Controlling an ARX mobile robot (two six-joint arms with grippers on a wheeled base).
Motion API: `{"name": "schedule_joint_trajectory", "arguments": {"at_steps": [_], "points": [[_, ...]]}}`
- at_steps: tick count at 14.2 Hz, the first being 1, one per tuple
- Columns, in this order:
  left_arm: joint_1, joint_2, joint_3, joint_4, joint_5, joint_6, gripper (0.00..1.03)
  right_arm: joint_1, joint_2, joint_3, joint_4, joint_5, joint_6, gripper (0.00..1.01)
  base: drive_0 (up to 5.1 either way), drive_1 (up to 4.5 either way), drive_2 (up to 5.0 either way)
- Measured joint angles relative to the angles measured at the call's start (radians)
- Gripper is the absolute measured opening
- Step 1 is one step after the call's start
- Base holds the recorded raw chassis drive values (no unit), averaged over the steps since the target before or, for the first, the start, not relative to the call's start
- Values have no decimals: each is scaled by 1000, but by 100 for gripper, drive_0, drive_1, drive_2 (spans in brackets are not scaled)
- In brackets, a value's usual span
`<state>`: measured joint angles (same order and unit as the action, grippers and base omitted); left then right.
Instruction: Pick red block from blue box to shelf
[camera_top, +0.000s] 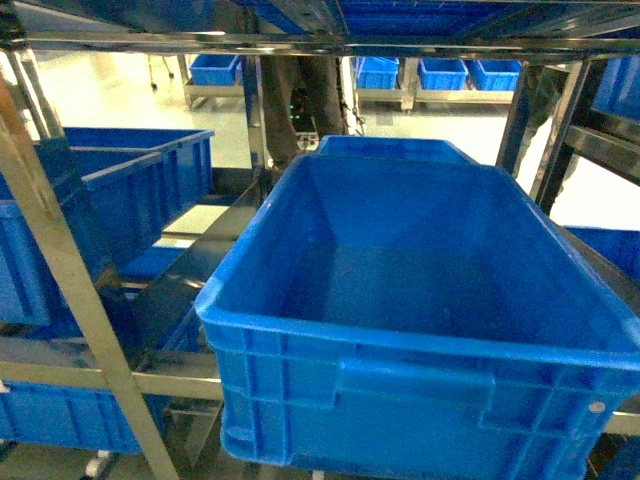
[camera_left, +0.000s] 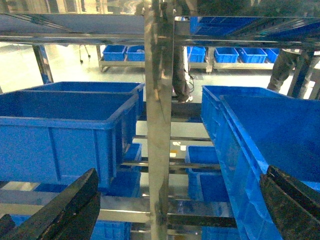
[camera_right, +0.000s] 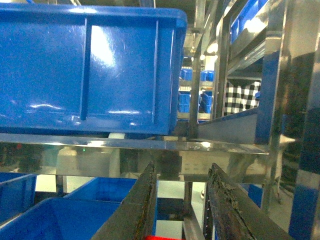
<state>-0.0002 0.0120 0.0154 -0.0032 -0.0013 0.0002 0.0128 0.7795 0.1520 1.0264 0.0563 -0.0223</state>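
Note:
Only a thin strip of the red block (camera_right: 161, 237) shows, at the bottom edge of the right wrist view. It sits between the two dark fingers of my right gripper (camera_right: 182, 166), which is shut on it. That gripper points at the front edge of a steel shelf (camera_right: 125, 146) tier carrying a dark blue crate (camera_right: 85, 65). My left gripper (camera_left: 181, 172) is open and holds nothing, and it faces a shelf upright (camera_left: 159, 125). The blue box is in front of the head camera. Neither gripper shows in the head view.
A large bright blue ribbed crate (camera_top: 420, 330) fills the shelf tier in front of the head camera. More crates (camera_top: 120, 190) stand to its left, behind a slanting upright (camera_top: 60, 270). Crates (camera_left: 65, 125) flank the upright in the left wrist view. A lower crate (camera_right: 55, 215) sits below the right gripper.

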Motion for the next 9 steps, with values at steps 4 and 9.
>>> {"name": "schedule_joint_trajectory", "arguments": {"at_steps": [4, 9], "points": [[0, 0, 0, -3, 0, 0, 98, 0, 4, 0, -1, 0, 0, 27, 3, 110, -104], [0, 0, 0, -2, 1, 0, 98, 0, 4, 0, 0, 0, 0, 27, 0, 0, 0]]}}
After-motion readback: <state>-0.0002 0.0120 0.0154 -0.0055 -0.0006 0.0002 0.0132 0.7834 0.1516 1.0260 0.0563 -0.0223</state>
